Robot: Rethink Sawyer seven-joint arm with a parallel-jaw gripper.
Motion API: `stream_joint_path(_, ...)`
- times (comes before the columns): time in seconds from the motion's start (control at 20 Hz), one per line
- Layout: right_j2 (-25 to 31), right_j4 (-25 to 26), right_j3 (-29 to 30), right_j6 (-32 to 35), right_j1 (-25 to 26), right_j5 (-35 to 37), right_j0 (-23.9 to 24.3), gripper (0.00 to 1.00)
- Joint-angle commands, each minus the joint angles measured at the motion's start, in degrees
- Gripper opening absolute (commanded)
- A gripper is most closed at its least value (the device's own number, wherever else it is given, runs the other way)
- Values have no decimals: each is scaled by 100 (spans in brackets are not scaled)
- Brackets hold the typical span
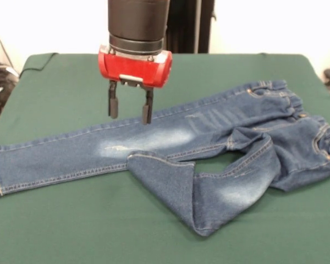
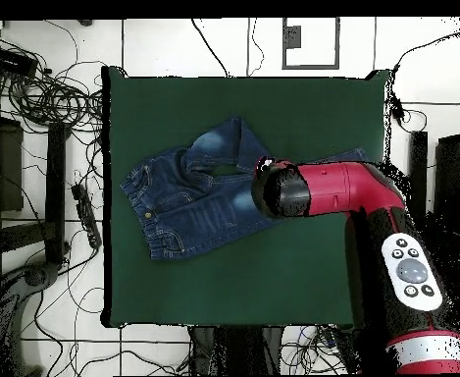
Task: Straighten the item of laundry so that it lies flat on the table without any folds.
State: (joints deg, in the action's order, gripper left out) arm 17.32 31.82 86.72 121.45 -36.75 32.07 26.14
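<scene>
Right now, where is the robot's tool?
In the front view the tool hangs open just above the straight leg of the jeans, left of the folded leg, over the green table.

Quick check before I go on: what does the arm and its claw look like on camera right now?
The claw has two slim dark fingers hanging from a glossy red block with a pale plate on its face. Above that sits a thick black cylindrical wrist. From overhead, the arm is red with black joints, and a black link carries a grey oval panel of round buttons.
</scene>
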Motion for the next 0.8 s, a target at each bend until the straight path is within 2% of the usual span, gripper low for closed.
stream_joint_path(0.05, 39, -161, 612, 48, 269, 424, -231, 100)
stream_joint_path(0.65, -44, -118, 677, 173, 275, 303, -259, 100)
stream_joint_path(0.8, -328, -153, 573, 479, 296, 591, -457, 100)
